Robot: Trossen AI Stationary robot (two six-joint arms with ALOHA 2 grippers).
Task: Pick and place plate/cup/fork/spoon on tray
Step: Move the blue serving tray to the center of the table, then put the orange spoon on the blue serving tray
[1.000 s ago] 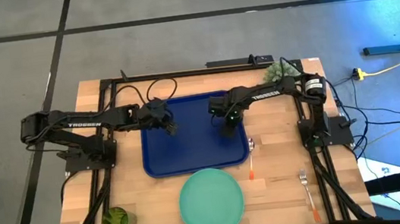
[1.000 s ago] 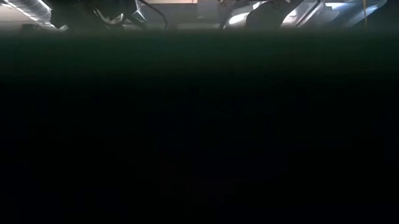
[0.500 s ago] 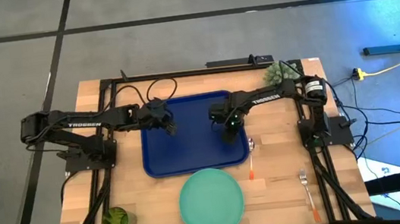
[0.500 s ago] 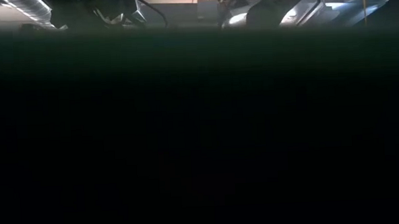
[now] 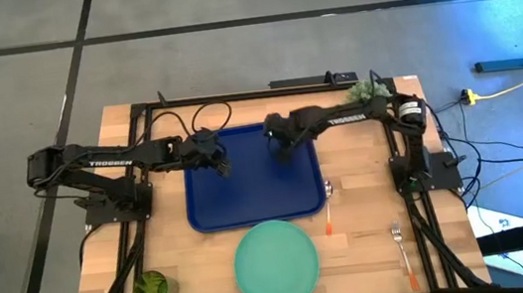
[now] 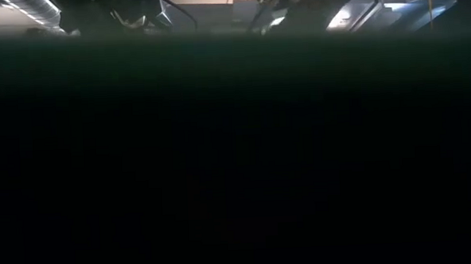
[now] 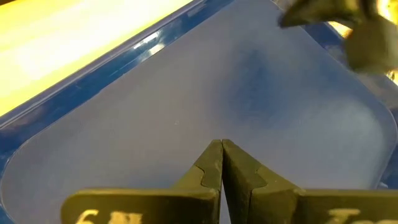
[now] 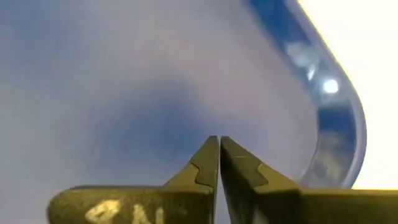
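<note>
Both tools hang over the tray (image 5: 253, 202), clenched on nothing: the left tool (image 7: 221, 163) above its left part, the right tool (image 8: 219, 158) above its far right part. On the counter (image 5: 168, 238), the plate (image 5: 276, 263) lies just beside the tray's near rim.

Your right gripper (image 5: 280, 149) has moved. A moment ago it hung over the right side of the tray (image 5: 255, 205), close to the edge by the spoon (image 5: 328, 201). Now it has pulled back toward the far end of the tray and slid a little toward the middle. Your right arm has straightened out, so it now lies nearly flat along the tray's far edge.
</note>
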